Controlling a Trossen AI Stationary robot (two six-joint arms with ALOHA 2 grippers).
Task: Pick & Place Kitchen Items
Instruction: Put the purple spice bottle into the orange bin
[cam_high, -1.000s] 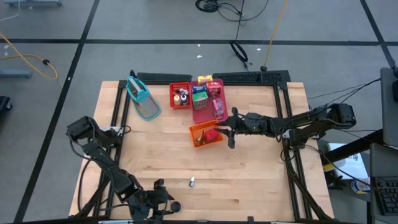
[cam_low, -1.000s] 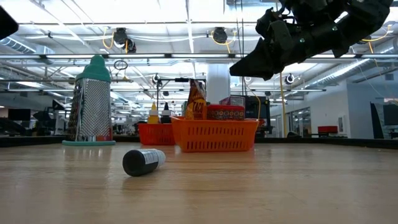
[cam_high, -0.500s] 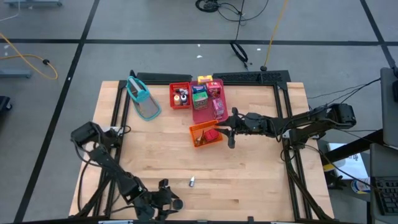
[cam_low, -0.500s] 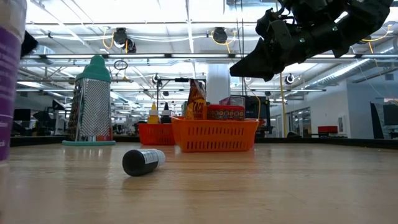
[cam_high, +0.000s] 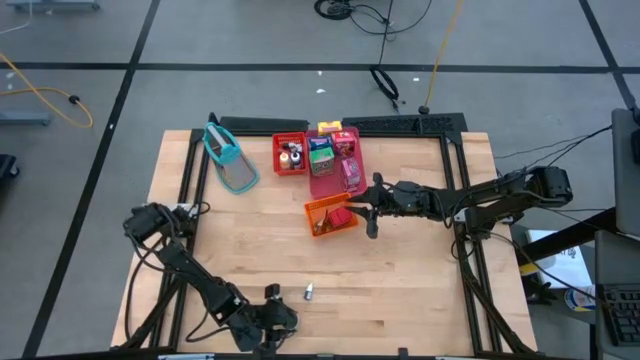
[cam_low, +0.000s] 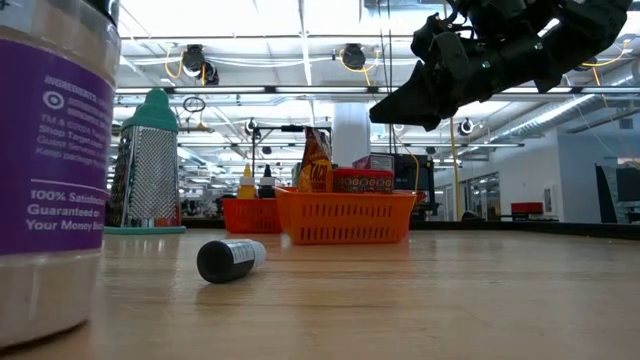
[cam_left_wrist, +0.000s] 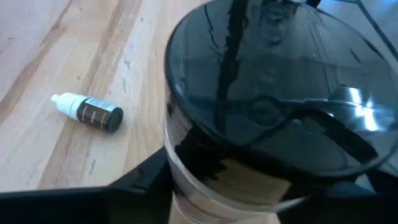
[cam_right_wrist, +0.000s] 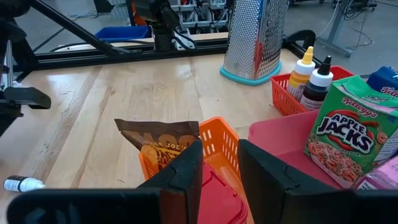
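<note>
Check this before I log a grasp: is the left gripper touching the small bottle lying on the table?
Apart. In the high view, bare wood separates the left gripper from the small bottle; the gripper grips a purple-labelled jar instead.

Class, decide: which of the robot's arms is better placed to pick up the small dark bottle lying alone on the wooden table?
Left, probably: the left gripper sits beside the small dark bottle, though a purple-labelled jar fills it. The right gripper hovers over the orange tray.

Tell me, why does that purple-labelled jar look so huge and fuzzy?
Low view: the jar stands close to the lens, so it looms soft; the small bottle behind is sharper. Left wrist view: its dark lid mirrors ceiling glare.
</note>
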